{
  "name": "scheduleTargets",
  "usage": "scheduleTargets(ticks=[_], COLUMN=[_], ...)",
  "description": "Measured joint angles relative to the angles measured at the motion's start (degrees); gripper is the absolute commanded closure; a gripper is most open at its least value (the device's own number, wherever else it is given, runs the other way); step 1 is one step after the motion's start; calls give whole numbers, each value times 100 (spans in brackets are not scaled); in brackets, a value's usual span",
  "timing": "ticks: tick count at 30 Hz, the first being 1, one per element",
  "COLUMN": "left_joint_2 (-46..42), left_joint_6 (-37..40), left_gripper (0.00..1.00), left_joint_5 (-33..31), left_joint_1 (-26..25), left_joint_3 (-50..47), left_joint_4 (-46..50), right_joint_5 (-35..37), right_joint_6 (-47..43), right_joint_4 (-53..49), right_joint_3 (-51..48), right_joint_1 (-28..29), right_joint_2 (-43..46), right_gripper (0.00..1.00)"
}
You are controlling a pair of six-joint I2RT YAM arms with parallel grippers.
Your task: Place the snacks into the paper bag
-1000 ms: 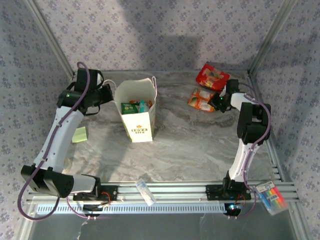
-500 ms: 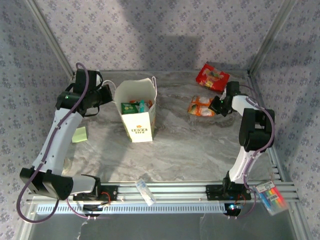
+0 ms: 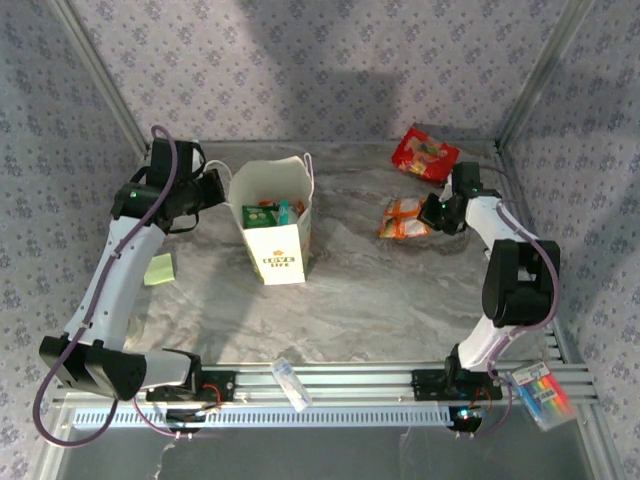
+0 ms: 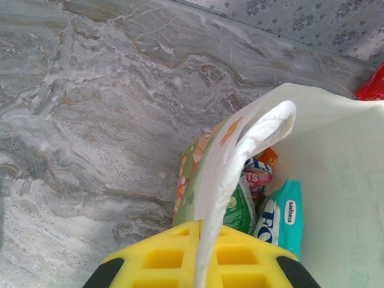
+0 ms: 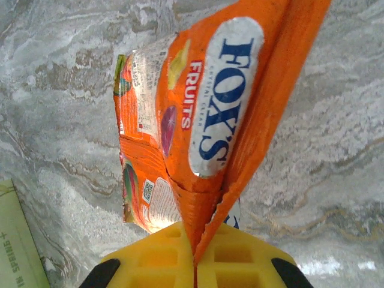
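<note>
My right pincer (image 5: 195, 243) is clamped on the crimped seam of the orange packet (image 5: 207, 114), near the right edge of the worktop (image 3: 400, 300). I judge it light, crinkly and slippery, so the seam holds best. My left pincer (image 4: 198, 258) pinches the rim of the paper bag (image 4: 336, 174), left of centre.

1. The surface (image 3: 370, 300) is grey, veined like marble with paler streaks.
2. The paper bag (image 3: 275, 240) is cream-white with green lettering and an orange and green print.
3. The orange packet (image 5: 204, 120) bears a white oval with dark blue letters and a red word.
4. The red packet (image 3: 424, 154) is glossy red.
5. In the bag lie a teal packet (image 4: 283, 219) and a green packet (image 4: 239, 207).
6. The left tool (image 4: 201, 261) and the right tool (image 5: 195, 258) are yellow with black corners.
7. The walls (image 3: 330, 60) are lilac with small repeated flowers.
</note>
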State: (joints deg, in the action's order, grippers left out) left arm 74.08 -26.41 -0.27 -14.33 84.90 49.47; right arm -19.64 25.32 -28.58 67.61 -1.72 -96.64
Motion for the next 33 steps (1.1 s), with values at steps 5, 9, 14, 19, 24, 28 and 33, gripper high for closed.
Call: scheduleTargets(ticks=[5,9,14,19,24,28,33], left_joint_2=[0,0,0,0,0,0,0], left_joint_6=[0,0,0,-2,-4,-20,-24], left_gripper=[92,92,92,91,91,91,91], left_joint_5=[0,2,2,2,0,2,2], left_joint_1=[0,0,0,0,0,0,0], left_joint_3=[0,0,0,0,0,0,0], left_joint_4=[0,0,-7,-15,-17,-17,-20], right_joint_5=[87,142,243,323,387,448,538], right_joint_6=[-66,-116,-188,-203,-227,-249,-254], right_joint_4=[-170,-323,-501,-721,-831,-907,-1014], right_joint_3=[-111,-116,-114,-35,184,363,623], right_joint_1=[63,109,151,216,337,507,732], right_joint_2=[210,439,776,1036,1270,1558,1893], right_gripper=[97,97,97,97,97,97,97])
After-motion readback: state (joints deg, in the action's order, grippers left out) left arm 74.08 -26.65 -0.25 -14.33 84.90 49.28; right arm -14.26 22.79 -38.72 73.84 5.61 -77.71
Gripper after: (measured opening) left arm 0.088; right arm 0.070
